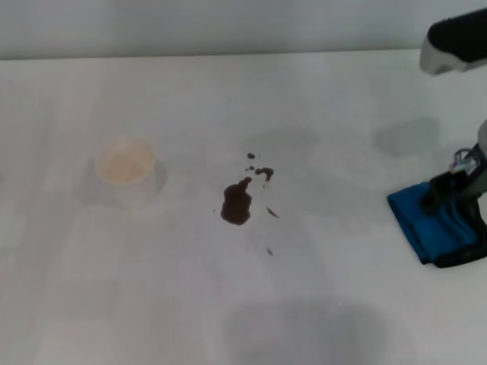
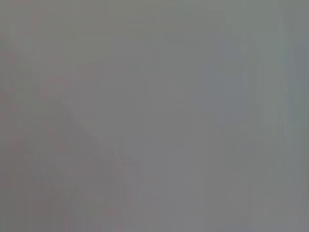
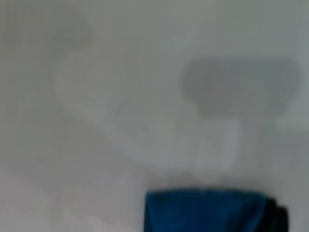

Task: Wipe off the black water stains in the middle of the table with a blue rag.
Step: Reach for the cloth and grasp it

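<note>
The black water stains form a dark blotch in the middle of the white table, with small droplets beside and below it. The blue rag, folded and black-edged, lies at the table's right side, well right of the stains. My right gripper is down at the rag's far edge, touching or just above it. In the right wrist view the blue rag shows with bare table beyond it. The left gripper is out of view; the left wrist view shows only plain grey.
A white paper cup stands upright to the left of the stains. Part of my right arm hangs over the table's far right corner. The table's far edge meets a grey wall.
</note>
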Robot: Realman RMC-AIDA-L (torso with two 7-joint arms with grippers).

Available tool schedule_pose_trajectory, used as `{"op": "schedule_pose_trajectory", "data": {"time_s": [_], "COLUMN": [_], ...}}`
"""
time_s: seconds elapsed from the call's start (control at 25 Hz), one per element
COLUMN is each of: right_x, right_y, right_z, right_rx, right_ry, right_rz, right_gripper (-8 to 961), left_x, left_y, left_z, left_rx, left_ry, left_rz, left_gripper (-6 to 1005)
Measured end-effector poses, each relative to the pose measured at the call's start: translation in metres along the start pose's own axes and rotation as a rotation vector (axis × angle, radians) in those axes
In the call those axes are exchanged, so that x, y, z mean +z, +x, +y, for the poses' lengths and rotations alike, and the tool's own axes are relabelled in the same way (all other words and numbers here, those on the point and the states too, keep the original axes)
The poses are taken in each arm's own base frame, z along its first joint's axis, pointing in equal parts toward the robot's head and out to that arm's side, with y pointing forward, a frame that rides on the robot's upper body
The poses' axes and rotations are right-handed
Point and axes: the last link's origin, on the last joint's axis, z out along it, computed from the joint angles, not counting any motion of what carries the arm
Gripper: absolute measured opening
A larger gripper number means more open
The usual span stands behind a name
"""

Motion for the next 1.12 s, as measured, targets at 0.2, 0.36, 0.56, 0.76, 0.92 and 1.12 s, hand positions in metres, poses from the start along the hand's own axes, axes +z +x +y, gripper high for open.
{"op": "schedule_pose_trajectory", "data": {"time_s": [0.2, 0.36, 0.56, 0.76, 0.92, 1.12], "right_x": [0.014, 0.021, 0.029, 0.034, 0.034, 0.032], "right_y": [0.007, 0.009, 0.010, 0.006, 0.003, 0.000], "right_z": [0.004, 0.003, 0.000, -0.001, -0.001, 0.000], "right_rx": [0.005, 0.009, 0.014, 0.003, -0.006, -0.012], "right_ry": [0.003, 0.004, 0.012, 0.018, 0.019, 0.020], "right_rz": [0.051, 0.061, 0.072, 0.070, 0.061, 0.050], "right_gripper": [752, 706, 692, 679, 646, 596], "left_x": [0.001, 0.002, 0.003, 0.003, 0.003, 0.003], "left_y": [-0.001, -0.001, -0.001, -0.001, -0.001, -0.001], "left_z": [0.000, 0.000, 0.000, 0.001, 0.001, 0.001], "left_rx": [0.001, 0.000, 0.000, 0.000, 0.000, -0.002], "left_ry": [0.001, 0.002, 0.002, 0.001, 0.001, 0.004], "left_rz": [-0.006, -0.010, -0.010, -0.009, -0.009, -0.008], "left_gripper": [887, 887, 888, 887, 887, 887]}}
